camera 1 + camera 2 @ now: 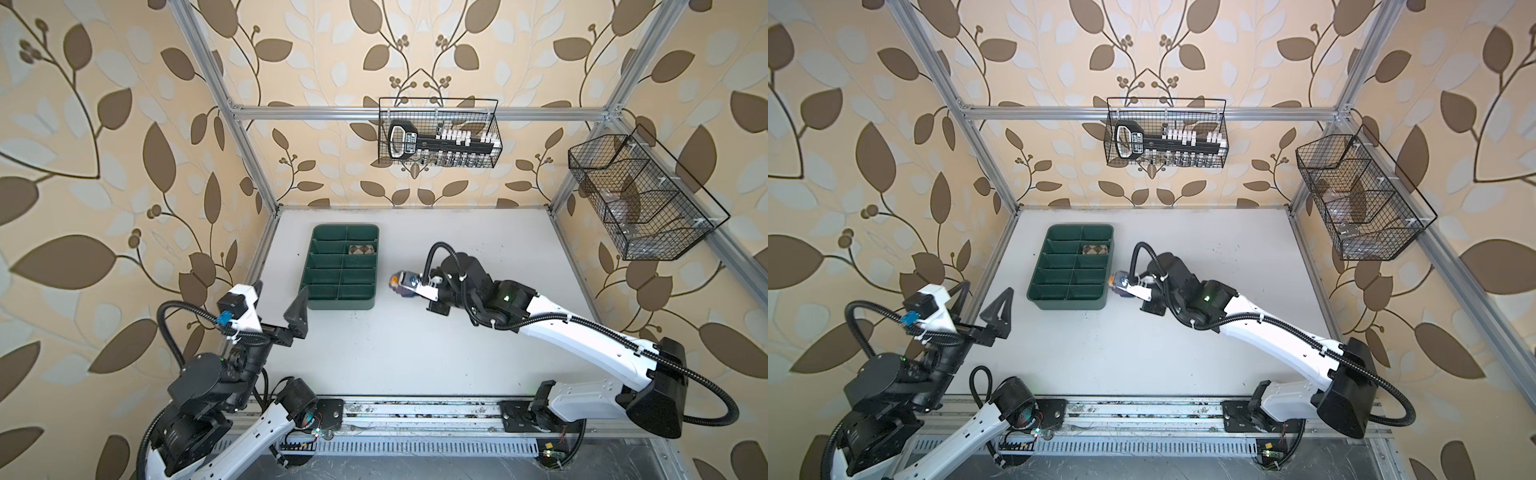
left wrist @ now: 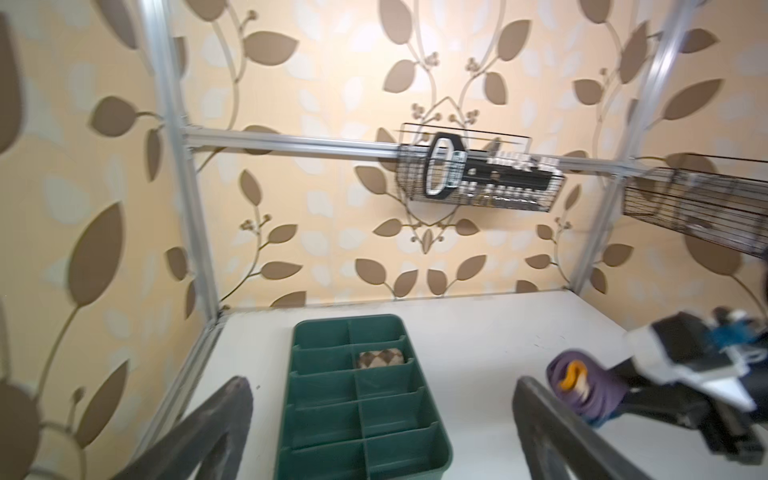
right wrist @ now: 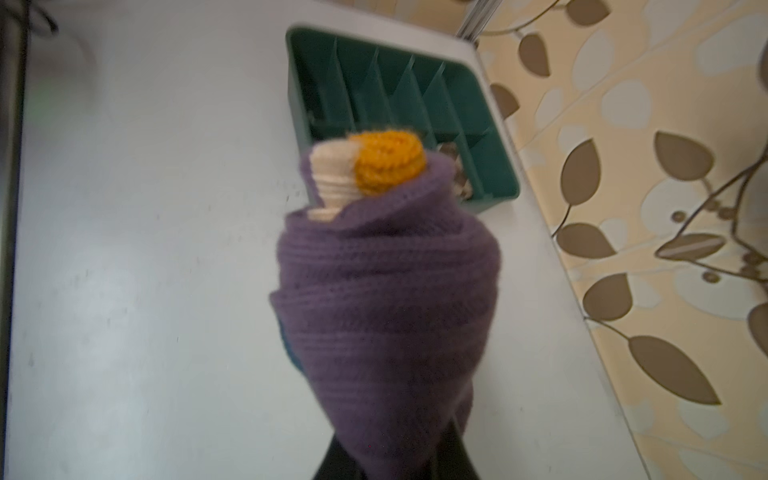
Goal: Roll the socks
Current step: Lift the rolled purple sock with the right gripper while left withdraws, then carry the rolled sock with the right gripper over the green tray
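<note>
The purple sock [image 3: 386, 291] is rolled into a tight bundle, its orange-yellow cuff and a cream band poking out of the far end. The right gripper [image 1: 409, 289] is pinched on the bundle's other end (in the right wrist view only the dark finger bases show beneath the fabric). In both top views the bundle sits just beside the green tray [image 1: 340, 306], off the long side that faces the right arm and level with the tray's nearer rows, not touching it. It is lifted off the white table [image 1: 374, 353].

The tan argyle sock [image 1: 362, 249], also rolled, lies inside the tray, in the second compartment from its far end, in the column nearer the right arm.

The left gripper [image 1: 278, 299] is spread wide and holds nothing, off the tray's near corner on the left arm's side.
</note>
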Robot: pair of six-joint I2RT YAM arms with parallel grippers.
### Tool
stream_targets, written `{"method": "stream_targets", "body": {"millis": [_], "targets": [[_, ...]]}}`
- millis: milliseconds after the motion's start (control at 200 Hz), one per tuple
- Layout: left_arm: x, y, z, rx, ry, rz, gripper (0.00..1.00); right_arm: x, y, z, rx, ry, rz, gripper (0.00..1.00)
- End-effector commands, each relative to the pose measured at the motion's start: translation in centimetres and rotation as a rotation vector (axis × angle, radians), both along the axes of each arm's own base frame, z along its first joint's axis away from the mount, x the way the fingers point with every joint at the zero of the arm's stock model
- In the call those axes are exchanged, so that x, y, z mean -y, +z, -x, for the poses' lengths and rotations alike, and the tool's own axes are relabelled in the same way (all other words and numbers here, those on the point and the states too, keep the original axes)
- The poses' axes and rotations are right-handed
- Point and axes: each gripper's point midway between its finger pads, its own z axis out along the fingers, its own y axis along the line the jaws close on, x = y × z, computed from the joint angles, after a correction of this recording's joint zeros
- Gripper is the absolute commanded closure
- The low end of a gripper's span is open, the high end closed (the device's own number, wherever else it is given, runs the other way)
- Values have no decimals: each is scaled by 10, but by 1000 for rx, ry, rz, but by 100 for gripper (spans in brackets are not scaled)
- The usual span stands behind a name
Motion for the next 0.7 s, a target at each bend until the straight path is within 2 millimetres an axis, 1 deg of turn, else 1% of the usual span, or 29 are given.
{"method": "stream_targets", "body": {"millis": [0,45,95,110,145,205,255,270,290,325,385,390,405,450,505,525,555,615,695], "targets": [[-48,-30,6,-65,243,46,1,-52,40,-16,-16,40,-182,100],[-52,-36,8,-69,255,43,1,-73,47,-24,-9,63,-212,100],[-51,-41,8,-81,260,15,1,-98,51,-32,-7,106,-247,100],[-51,-43,7,-87,262,6,1,-105,49,-34,-12,122,-253,100],[-49,-47,4,-101,262,-18,1,-123,51,-40,-11,158,-272,100],[-46,-52,0,-128,264,-57,1,-153,44,-50,-17,204,-276,100],[-43,-57,-2,-154,264,-78,1,-176,34,-57,-39,232,-265,100],[-43,-59,-3,-160,267,-85,1,-183,27,-60,-48,237,-257,100],[-42,-60,-5,-166,267,-94,1,-191,30,-63,-45,247,-266,100],[-39,-63,-7,-175,262,-111,1,-207,13,-69,-70,251,-256,100],[-35,-65,-10,-183,252,-127,1,-231,-2,-77,-86,268,-259,100],[-35,-65,-10,-183,251,-129,1,-232,-1,-77,-84,269,-264,100],[-33,-66,-11,-184,246,-132,1,-238,-10,-79,-94,272,-259,100],[-31,-67,-13,-185,240,-142,1,-253,-22,-83,-107,286,-280,100],[-30,-69,-14,-187,237,-156,1,-267,-38,-89,-111,291,-297,100],[-30,-69,-14,-188,238,-158,1,-271,-47,-92,-112,288,-297,100],[-30,-69,-14,-188,241,-159,1,-274,-54,-96,-106,280,-299,100],[-30,-69,-14,-187,242,-157,1,-277,-77,-102,-100,265,-273,100],[-31,-69,-14,-184,244,-156,1,-273,-108,-108,-89,248,-202,100]]}}
